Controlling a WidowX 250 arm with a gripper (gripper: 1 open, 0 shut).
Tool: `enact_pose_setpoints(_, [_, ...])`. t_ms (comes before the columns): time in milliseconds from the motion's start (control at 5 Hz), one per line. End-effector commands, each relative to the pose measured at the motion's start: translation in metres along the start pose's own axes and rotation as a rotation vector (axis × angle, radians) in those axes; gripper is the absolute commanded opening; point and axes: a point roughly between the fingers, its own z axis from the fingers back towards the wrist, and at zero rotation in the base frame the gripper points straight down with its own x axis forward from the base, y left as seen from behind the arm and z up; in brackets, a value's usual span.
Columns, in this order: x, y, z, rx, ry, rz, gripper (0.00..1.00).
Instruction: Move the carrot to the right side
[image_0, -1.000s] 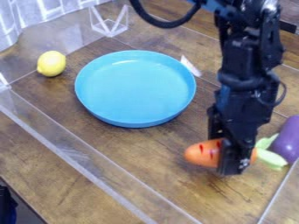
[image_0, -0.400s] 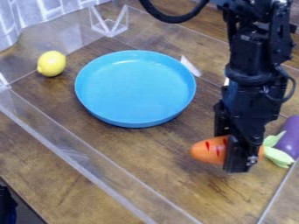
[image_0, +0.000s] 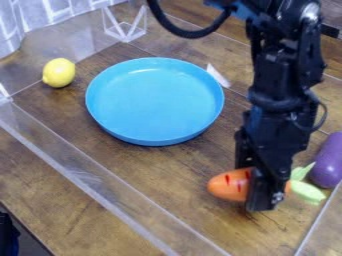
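Observation:
The carrot is a small orange toy lying on the wooden table at the lower right, right of the blue plate. Its light green top sticks out on the far side of the black gripper. The gripper points straight down, and its fingers clasp the carrot's middle and hide that part. The carrot sits at table level or just above it.
A purple eggplant lies at the right edge, close behind the gripper. A yellow lemon rests far left of the plate. Clear plastic walls border the table at the front left, and a clear plastic bracket stands at the back.
The gripper keeps its hold on the carrot in every frame. Arm and carrot have shifted a little toward the front left.

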Motion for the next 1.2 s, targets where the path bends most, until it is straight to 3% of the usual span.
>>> enact_pose_setpoints(0, [-0.001,0.004,0.019,0.025,-0.057,0.039,0.00])
enact_pose_setpoints(400, [-0.011,0.008,0.019,0.015,-0.049,0.115,0.00])
enact_pose_setpoints(1000, [-0.015,0.008,0.021,0.012,-0.062,0.166,0.00])
